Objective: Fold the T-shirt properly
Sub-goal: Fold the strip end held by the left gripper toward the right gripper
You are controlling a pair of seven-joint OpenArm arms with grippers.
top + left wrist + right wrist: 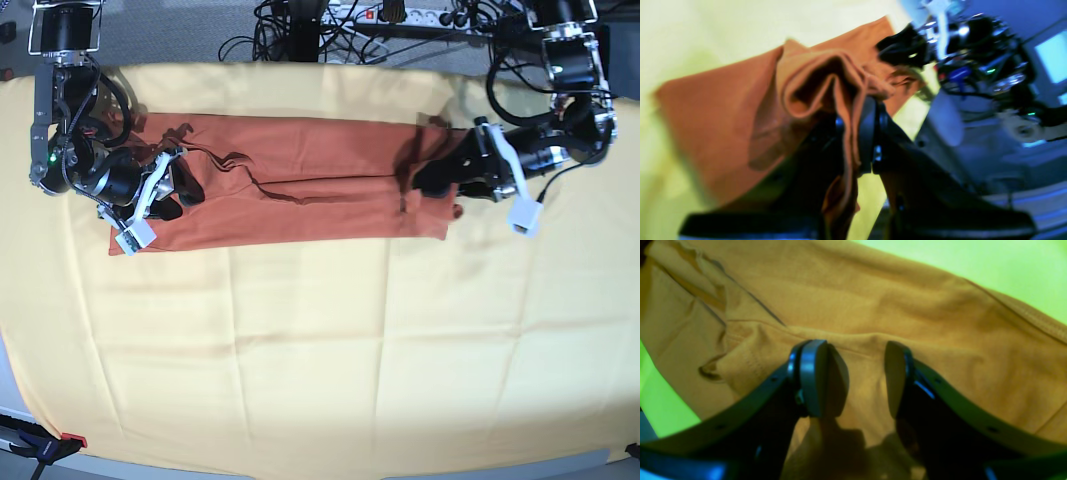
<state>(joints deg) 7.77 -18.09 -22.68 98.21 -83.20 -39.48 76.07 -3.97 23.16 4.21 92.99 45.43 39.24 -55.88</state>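
I see bare yellow cloth (320, 360) nearest, then the T-shirt (300, 200) lying as a long folded band across the far half. My left gripper (855, 140) has its jaws clamped on a bunched end; my right gripper (857, 380) stands with jaws apart over the other end. Lengthwise folds look done, crosswise folding remains, I judge.

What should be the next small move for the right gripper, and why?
Probably keep the right gripper still and open over the T-shirt: the left gripper already pinches the other end and is folding it over.
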